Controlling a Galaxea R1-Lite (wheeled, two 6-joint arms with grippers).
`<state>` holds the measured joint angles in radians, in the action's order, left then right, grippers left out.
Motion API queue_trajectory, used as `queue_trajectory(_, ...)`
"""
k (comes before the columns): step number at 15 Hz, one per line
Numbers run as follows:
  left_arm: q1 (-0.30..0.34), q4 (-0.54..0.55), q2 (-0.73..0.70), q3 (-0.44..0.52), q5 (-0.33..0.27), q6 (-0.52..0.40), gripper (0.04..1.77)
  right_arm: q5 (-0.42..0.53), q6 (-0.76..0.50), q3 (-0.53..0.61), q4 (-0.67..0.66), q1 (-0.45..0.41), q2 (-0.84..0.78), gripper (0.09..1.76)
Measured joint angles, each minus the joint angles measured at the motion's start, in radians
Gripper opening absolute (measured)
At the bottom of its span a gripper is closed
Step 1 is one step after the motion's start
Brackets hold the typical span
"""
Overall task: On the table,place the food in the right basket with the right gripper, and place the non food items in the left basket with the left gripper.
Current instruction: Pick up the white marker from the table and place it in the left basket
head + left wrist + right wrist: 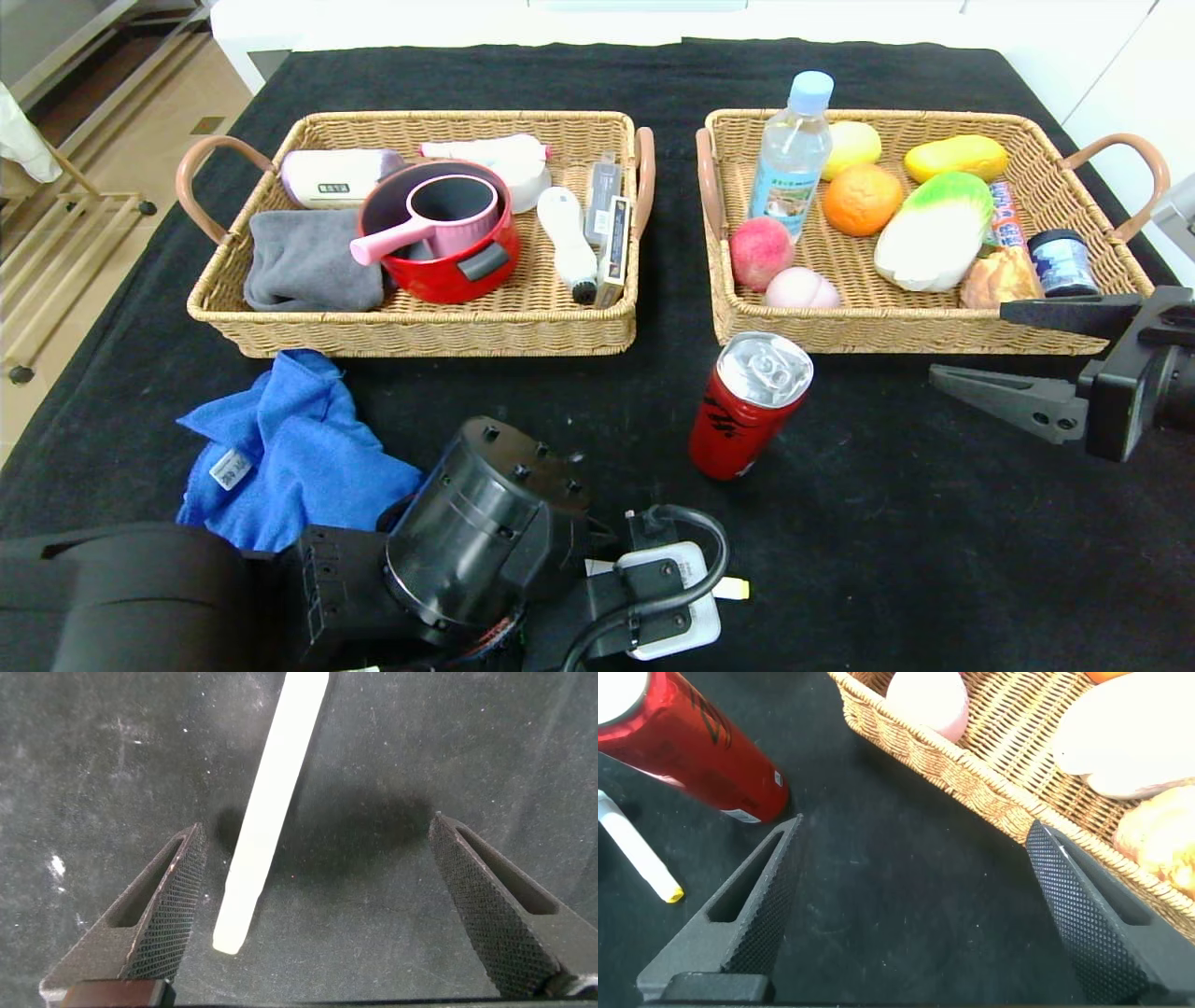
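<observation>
A red drink can (747, 406) stands on the black cloth in front of the right basket (896, 338); it also shows in the right wrist view (691, 747). A white marker (266, 812) with a yellow end (735, 588) lies under my left gripper (316, 826), which is open and points down with the marker between its fingers, nearer one finger and not touching. A blue cloth (280, 448) lies in front of the left basket (420, 334). My right gripper (968, 341) is open and empty, low beside the right basket's front, right of the can.
The left basket holds a grey cloth (308, 261), a red pot (448, 257) with a pink cup, white bottles and boxes. The right basket holds a water bottle (792, 154), an orange (861, 199), peaches, cabbage (934, 233), bread and a jar. My left arm (467, 532) covers the near centre.
</observation>
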<state>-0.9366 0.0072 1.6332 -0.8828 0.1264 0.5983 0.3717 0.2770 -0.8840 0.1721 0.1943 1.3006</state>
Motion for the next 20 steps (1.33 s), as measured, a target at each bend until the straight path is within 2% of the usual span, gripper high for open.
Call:
queue_trajectory(9,0.001,0.0,0.006,0.003,0.003,0.001,1.72,0.0,0.0,0.0,0.0,0.0,0.0,1.71)
queue_trajectory(13,0.001,0.0,0.005,0.008,0.003,-0.001,1.08,0.0,0.0,0.0,0.0,0.0,0.0,1.71)
queue_trajectory(16,0.001,0.0,0.003,0.011,0.003,-0.001,0.78,0.0,0.0,0.001,0.0,0.0,0.0,1.71)
queue_trajectory(17,0.001,-0.001,0.003,0.013,0.003,-0.002,0.54,0.0,0.0,0.001,0.0,0.0,0.0,1.71)
queue_trajectory(18,0.001,-0.001,0.003,0.015,0.003,-0.003,0.2,0.0,0.0,0.001,0.0,0.0,0.0,1.71)
queue_trajectory(20,0.001,-0.001,0.0,0.018,0.003,-0.003,0.24,0.0,0.0,0.001,0.0,0.0,0.0,1.71)
